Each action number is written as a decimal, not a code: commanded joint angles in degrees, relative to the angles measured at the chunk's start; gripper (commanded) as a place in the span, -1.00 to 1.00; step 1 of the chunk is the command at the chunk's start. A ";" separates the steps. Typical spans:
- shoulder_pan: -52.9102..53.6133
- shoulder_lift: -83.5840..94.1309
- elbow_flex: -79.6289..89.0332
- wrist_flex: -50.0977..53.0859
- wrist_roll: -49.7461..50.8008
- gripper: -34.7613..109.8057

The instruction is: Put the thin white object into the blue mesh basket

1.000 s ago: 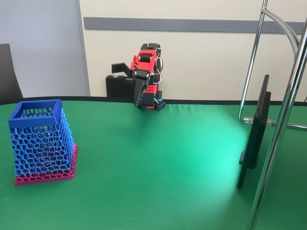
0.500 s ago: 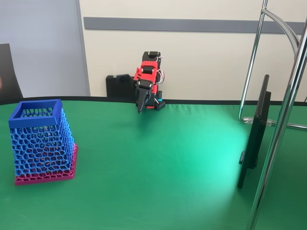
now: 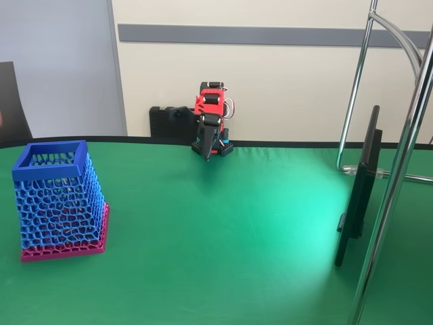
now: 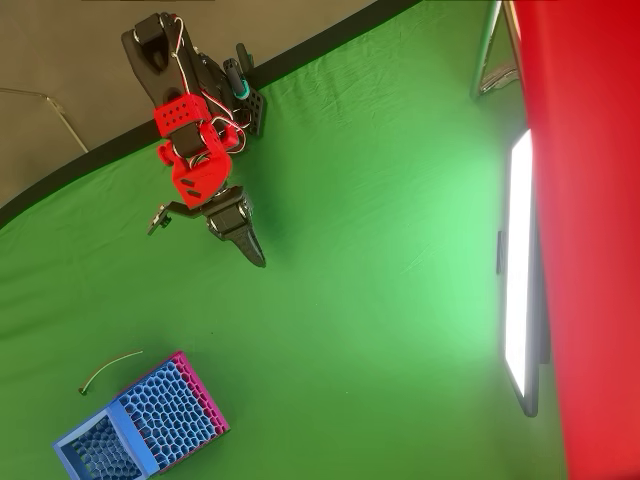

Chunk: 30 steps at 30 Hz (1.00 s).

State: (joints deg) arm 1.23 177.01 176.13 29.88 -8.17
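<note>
While tool [image 4: 255, 252] hangs closed, empty, thin white object [image 4: 110, 367] lies well apart, beside blue mesh basket [image 4: 140, 430].

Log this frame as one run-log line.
claw: shut, empty, raised near base | thin white object: on cloth beside blue mesh basket | phase: pre-grasp

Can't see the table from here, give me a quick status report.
Gripper shut, empty, near arm base. Thin white object on cloth beside blue mesh basket, not in it. Nothing between.
</note>
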 commanded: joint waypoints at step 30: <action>-1.23 13.45 0.53 19.34 5.10 -0.51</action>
State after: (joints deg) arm 0.53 190.11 176.22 48.87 -3.43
